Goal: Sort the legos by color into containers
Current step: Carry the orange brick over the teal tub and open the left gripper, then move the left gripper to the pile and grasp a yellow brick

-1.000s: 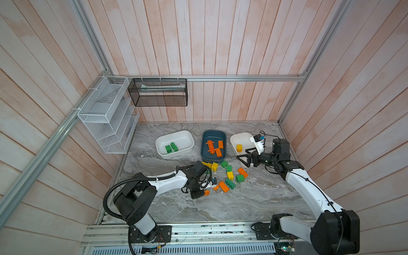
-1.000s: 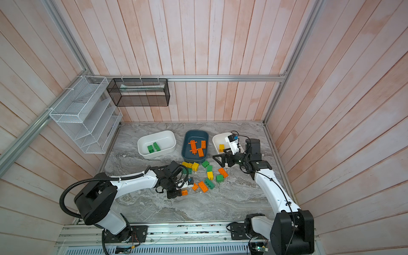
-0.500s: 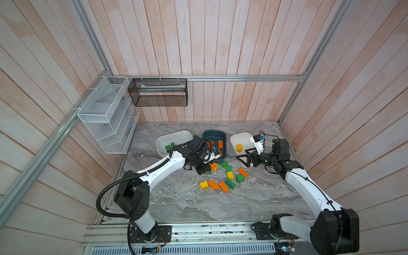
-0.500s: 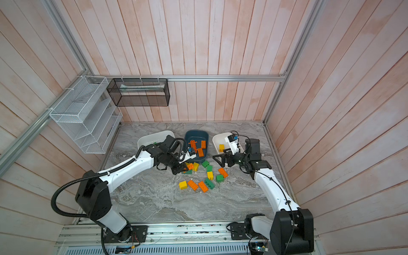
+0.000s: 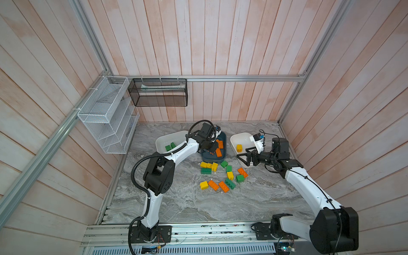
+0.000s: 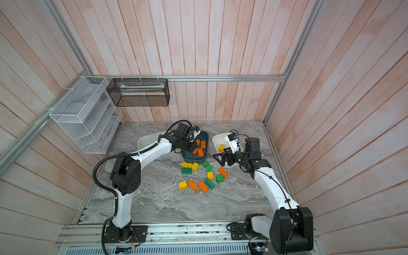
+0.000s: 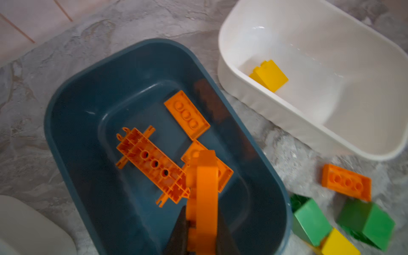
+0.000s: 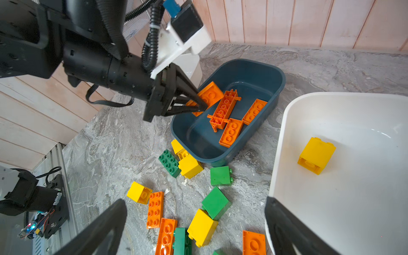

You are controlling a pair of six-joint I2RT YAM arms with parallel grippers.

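Marble tabletop [image 5: 176, 205] — left gripper [image 8: 202, 103] pinches an orange brick [image 8: 210, 93] above the teal tub [image 8: 254, 61]. Right gripper [image 5: 242, 159] spread wide, empty, near that tub. Loose legos [image 5: 213, 184] just beside it — likely light, rigid, slick; grip the flat sidewalls.

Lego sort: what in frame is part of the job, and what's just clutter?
In play: loose bricks; teal tub holding orange bricks; left white tub holding green bricks; right white tub holding one yellow brick; left gripper shut on an orange brick; right gripper open.
Just there: white wire mesh rack; black mesh basket.
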